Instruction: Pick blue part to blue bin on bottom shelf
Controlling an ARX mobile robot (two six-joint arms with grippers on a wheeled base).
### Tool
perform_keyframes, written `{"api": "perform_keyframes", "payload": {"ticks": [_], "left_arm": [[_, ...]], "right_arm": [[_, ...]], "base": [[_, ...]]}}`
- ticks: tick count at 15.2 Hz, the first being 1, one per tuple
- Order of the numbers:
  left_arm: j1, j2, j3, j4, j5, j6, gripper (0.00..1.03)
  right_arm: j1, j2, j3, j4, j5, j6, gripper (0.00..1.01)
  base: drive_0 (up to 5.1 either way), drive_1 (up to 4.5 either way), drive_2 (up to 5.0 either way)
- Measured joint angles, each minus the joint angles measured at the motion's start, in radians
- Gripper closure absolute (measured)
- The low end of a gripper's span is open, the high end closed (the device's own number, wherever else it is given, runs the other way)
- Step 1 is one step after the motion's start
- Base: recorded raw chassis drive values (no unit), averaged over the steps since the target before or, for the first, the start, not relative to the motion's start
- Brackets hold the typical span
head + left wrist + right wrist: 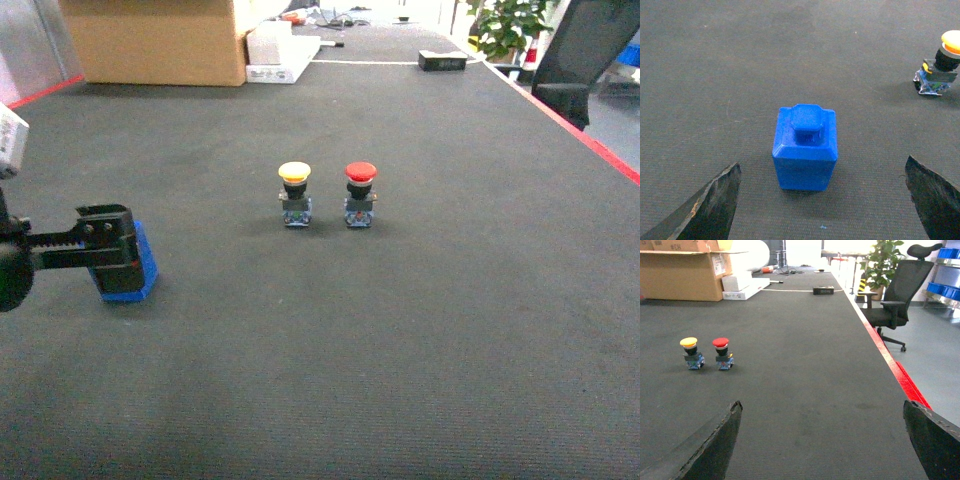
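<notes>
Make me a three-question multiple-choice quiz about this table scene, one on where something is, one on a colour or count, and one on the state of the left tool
1. Where does the blue part sit?
A. Between the left tool's open fingers, on the mat
B. Beside the red-capped push button
C. On top of the cardboard box

2. How many push buttons stand on the mat?
A. One
B. Two
C. Four

3. What is the left tool's state?
A. Shut on the blue part
B. Open, not touching the blue part
C. Lifted, carrying the part

Answers:
1. A, the left wrist view shows the part centred between the two finger tips, resting on the black mat.
2. B, a yellow-capped push button and a red-capped push button stand side by side.
3. B, bare mat shows between each finger and the part.
</notes>
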Motion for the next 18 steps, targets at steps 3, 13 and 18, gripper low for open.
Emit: {"api": "perform_keyframes", "payload": {"ticks": [3, 13, 18], "left_arm": [[0.020, 0.133, 0.100, -0.003, 0.005, -0.017, 0.05], [0.054, 0.347, 0.311, -0.027, 0.024, -0.013, 0.13], [0.050, 0.347, 0.314, -0.018, 0.036, 0.013, 0.58]], "right_arm": [[0.000, 0.000, 0.000, 0.000, 0.000, 0.000, 0.03], [0.000, 0.000, 0.000, 0.000, 0.000, 0.000, 0.03], [0.000, 0.000, 0.000, 0.000, 0.000, 0.000, 0.03]], "base": [[0.0, 0.00, 0.0], [0.0, 0.00, 0.0], [0.0, 0.00, 0.0]]}}
